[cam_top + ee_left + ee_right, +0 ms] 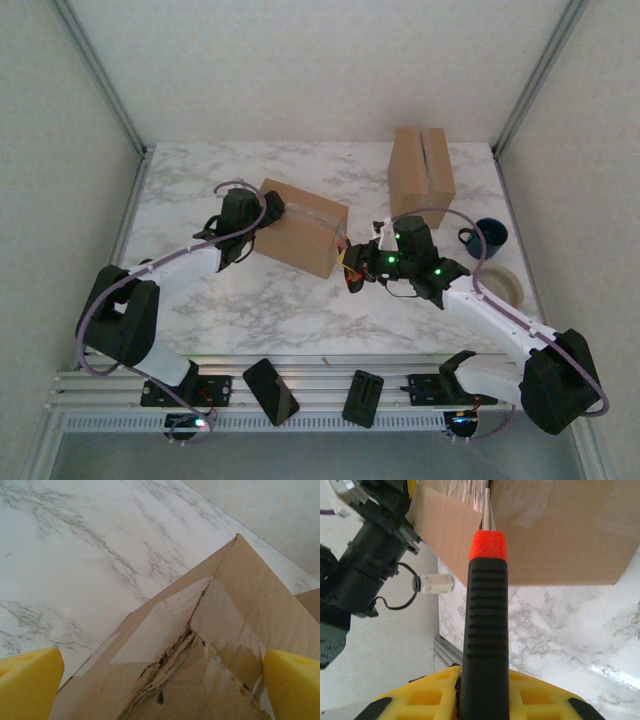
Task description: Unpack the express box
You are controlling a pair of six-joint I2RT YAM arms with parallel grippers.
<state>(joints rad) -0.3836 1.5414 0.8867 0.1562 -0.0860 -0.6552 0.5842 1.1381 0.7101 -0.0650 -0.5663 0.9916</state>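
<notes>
The express box (pixel 300 228), brown cardboard sealed with clear tape, lies in the middle of the marble table. My left gripper (pixel 248 218) is at its left end and stands open. In the left wrist view the yellow fingertips (pixel 29 680) flank the box's (pixel 210 645) corner, where the taped seam is torn. My right gripper (pixel 378 262) is shut on a utility knife (pixel 484 630) with a black ribbed handle and an orange-red collar. Its thin blade (pixel 486 507) reaches the tape at the right end of the box (pixel 560 530).
A second cardboard box (pixel 421 175) stands upright at the back right. A dark blue mug (pixel 488 238) and a beige bowl sit right of my right arm. The left arm's wrist (pixel 365 575) shows at the left of the right wrist view.
</notes>
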